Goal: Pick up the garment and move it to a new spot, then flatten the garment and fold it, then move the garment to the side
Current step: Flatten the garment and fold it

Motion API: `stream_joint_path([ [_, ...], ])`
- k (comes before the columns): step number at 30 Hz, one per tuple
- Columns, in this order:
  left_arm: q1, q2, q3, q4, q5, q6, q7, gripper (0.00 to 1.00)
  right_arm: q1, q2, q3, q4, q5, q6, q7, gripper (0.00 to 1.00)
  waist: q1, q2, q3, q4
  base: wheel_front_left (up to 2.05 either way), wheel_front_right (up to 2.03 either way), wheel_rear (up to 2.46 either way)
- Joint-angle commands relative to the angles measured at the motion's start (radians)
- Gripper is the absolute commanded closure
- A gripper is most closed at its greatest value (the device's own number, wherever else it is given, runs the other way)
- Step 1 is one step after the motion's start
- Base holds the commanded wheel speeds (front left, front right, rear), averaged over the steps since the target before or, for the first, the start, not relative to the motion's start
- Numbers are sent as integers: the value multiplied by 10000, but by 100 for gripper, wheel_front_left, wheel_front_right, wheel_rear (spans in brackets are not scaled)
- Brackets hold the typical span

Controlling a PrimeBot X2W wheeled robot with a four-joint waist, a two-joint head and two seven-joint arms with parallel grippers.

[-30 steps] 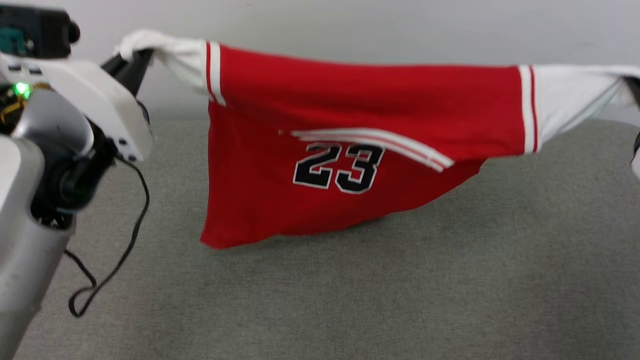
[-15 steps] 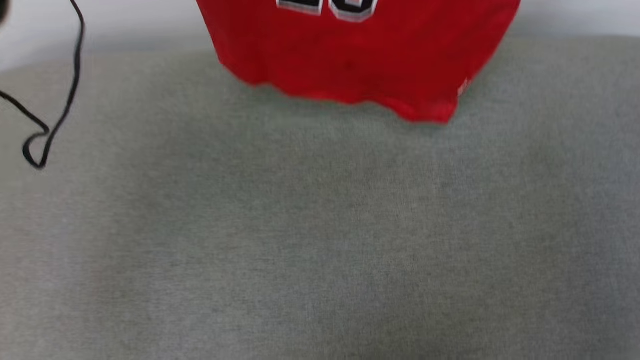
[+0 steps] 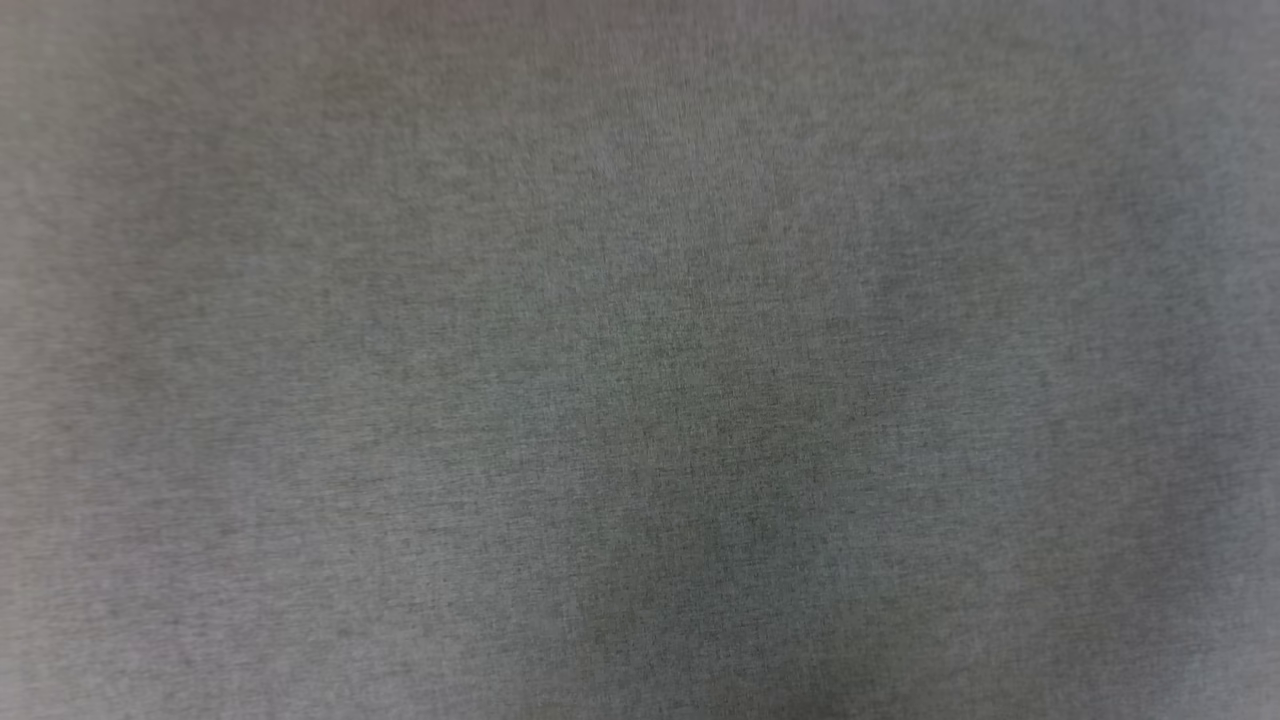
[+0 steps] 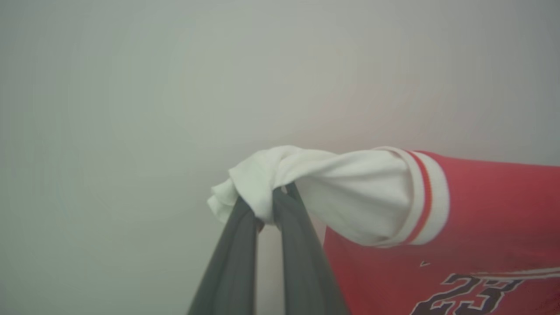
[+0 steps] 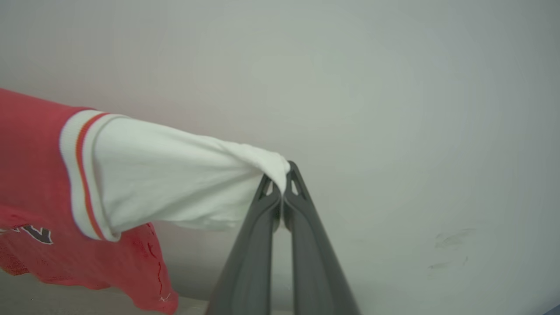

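The garment (image 4: 481, 218) is a red jersey with white sleeves, striped trim and a black "23". It hangs in the air, stretched between my two grippers. In the left wrist view my left gripper (image 4: 267, 205) is shut on the bunched end of one white sleeve (image 4: 350, 188), with the red body hanging off to the right. In the right wrist view my right gripper (image 5: 282, 179) is shut on the tip of the other white sleeve (image 5: 175, 175); the red body (image 5: 30, 175) hangs to the left, its hem just above a grey surface.
The head view looks down on a blurred grey fabric surface (image 3: 640, 360). A plain pale wall (image 5: 393, 87) stands behind the hanging jersey in both wrist views, with faint smudges (image 5: 450, 245) low on the right.
The head camera has tilted down: the jersey and the left arm slid up out of its picture, leaving grey surface.
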Motion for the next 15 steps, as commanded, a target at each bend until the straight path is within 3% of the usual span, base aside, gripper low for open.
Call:
stream_joint_path([
  [1, -114, -40, 3, 226, -28, -95, -145, 100, -78, 107, 78, 209, 61, -14, -134, 100, -2, 0, 583, -142, 0, 0, 0],
  [9, 3, -446, 84, 1497, -309, -564, -929, 100, -249, 341, 479, 1261, 407, -14, -727, 100, -2, 0, 1369, 40, 0, 0, 0],
  [15, 631, -739, 133, 2379, -594, -1039, -1644, 100, 237, 322, 855, 1858, 760, -14, -1128, 100, -2, 0, 1132, 204, 0, 0, 0],
])
